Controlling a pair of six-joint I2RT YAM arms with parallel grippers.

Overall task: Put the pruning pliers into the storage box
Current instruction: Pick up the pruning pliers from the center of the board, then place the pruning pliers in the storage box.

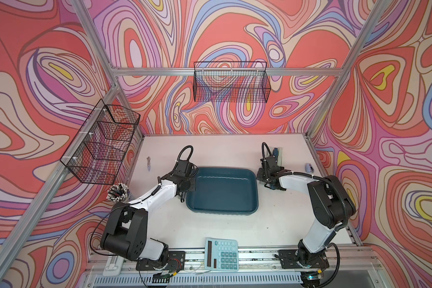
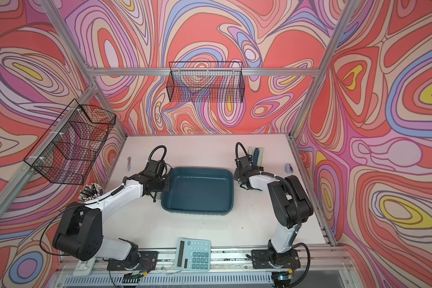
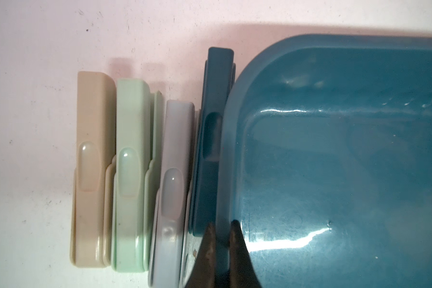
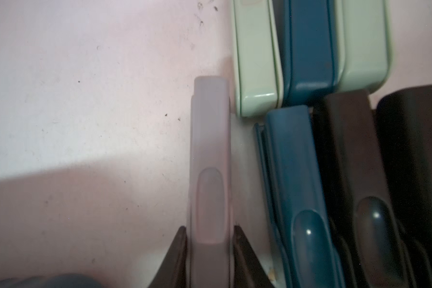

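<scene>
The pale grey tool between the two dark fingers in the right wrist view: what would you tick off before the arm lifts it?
1. The pale grey pliers lie between the fingertips of the right gripper: ok.
2. The grip is pressed tight on them: cannot tell; the jaws flank them closely.
3. The neighbouring teal pliers lie apart from the grey ones: ok.
4. The storage box holds nothing, so there is room to drop them in: ok.
5. The left gripper pinches the box's rim, which should steady it: ok.
</scene>
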